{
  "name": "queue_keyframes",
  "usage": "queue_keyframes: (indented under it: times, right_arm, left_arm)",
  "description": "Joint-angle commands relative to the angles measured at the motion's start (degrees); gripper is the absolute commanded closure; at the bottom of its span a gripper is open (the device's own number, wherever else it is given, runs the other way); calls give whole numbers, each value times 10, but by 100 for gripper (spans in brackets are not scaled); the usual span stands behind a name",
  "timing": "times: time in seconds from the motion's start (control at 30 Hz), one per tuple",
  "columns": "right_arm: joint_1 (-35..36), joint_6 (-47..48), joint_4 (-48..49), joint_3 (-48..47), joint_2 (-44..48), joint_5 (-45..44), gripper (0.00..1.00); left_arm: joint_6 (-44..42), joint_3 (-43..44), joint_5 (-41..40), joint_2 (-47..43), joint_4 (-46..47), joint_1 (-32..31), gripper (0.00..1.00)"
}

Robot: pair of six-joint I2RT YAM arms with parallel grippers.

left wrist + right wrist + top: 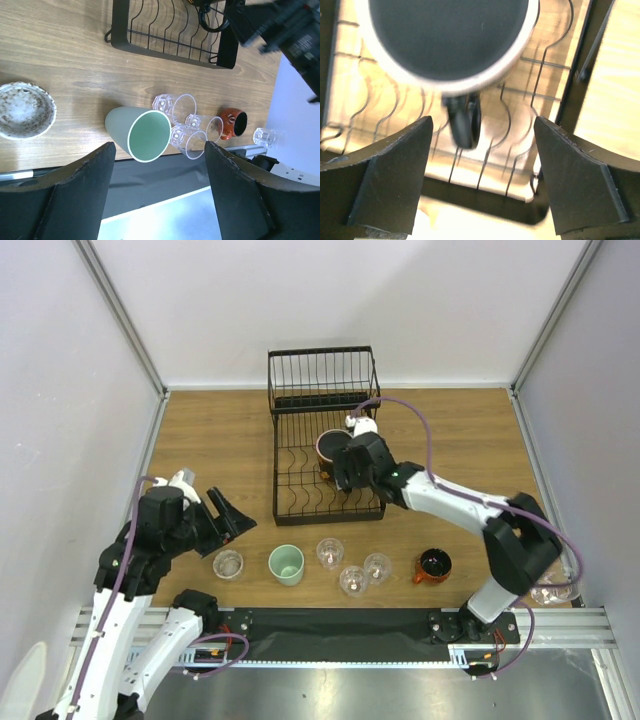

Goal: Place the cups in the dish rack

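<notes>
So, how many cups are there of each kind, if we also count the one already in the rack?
Clear glass tumblers: 4
Mint-green cup: 1
Red mug: 1
Dark mug in the dish rack: 1
Speckled white cup: 1
Total: 8
</notes>
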State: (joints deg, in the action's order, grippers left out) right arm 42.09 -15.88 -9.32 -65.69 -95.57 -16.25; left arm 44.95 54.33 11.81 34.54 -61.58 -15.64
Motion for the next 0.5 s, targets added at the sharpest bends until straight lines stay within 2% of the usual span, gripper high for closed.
queue_keyframes:
  times: [0.0, 0.07, 0.17, 0.27, 0.3, 0.33, 0.37, 0.47]
  right_arm:
    - [0, -25, -1, 31, 78, 34, 14]
    - [-9, -30, 11, 63, 115, 75, 16]
    - [-35, -54, 37, 89, 130, 157, 25]
    - [-50, -74, 51, 93, 116, 190, 42]
    - [-51, -78, 54, 93, 113, 191, 58]
    - [-52, -86, 64, 94, 111, 191, 63]
    - [-52, -90, 69, 94, 107, 188, 64]
    - [-53, -90, 77, 86, 82, 182, 56]
  left_arm:
    - [-10, -9, 17, 8, 27, -2, 22]
    - [-10, -16, 22, 10, 31, -2, 23]
    - [-10, -23, 27, 12, 35, -2, 25]
    - [-11, -27, 38, 14, 44, -2, 33]
    - [-12, -26, 44, 16, 45, -2, 34]
    - [-12, -24, 45, 14, 46, -2, 35]
    - [-13, -22, 46, 14, 48, -2, 36]
    - [-14, -20, 46, 12, 46, -2, 36]
